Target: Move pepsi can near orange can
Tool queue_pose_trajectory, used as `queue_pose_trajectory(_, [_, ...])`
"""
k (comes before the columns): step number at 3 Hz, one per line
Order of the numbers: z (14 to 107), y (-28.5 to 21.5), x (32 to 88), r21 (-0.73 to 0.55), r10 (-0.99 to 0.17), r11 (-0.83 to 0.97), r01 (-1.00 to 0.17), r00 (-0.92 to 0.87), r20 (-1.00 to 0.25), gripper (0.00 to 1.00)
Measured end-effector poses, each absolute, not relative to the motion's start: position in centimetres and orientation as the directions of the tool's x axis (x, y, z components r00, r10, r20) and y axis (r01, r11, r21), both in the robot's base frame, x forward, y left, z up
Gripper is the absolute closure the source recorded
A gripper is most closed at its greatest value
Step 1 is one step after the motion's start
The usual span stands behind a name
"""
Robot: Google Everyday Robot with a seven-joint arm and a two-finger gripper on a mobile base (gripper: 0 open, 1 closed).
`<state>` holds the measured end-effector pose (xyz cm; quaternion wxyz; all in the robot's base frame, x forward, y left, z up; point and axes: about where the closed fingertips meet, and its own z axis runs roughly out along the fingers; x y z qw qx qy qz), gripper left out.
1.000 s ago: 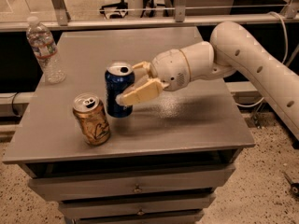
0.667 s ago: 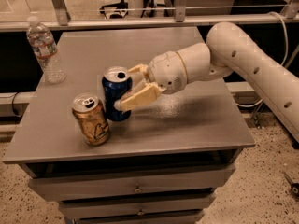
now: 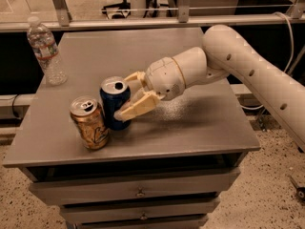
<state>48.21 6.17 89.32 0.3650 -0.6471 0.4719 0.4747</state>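
Observation:
The dark blue pepsi can (image 3: pixel 112 102) stands upright on the grey table (image 3: pixel 190 123), near its front left. The orange can (image 3: pixel 90 123) stands upright just to the left and front of it, almost touching. My gripper (image 3: pixel 127 96) reaches in from the right and is opening around the pepsi can, one finger (image 3: pixel 136 109) across its front side and the other (image 3: pixel 134 77) behind it. The Pepsi logo is hidden from view.
A clear plastic water bottle (image 3: pixel 46 51) stands at the table's back left corner. The table has drawers (image 3: pixel 138 193) below its front edge. A rail and a black office chair are behind the table.
My gripper has carried the pepsi can a little to the left, closer to the orange can. The orange can has shifted slightly left; the bottle has not moved.

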Motion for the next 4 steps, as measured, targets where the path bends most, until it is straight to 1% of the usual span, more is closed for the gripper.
queue_pose_trajectory(2, [88.6, 6.46, 47.67, -0.032, -0.273, -0.322, -0.946, 0.125, -0.954, 0.16])
queue_pose_trajectory(3, [88.51, 6.31, 47.35, -0.032, -0.279, -0.332, -0.943, 0.13, -0.951, 0.0])
queue_pose_trajectory(4, [88.56, 5.86, 47.46, -0.033, -0.296, -0.33, -0.944, 0.136, -0.945, 0.0])
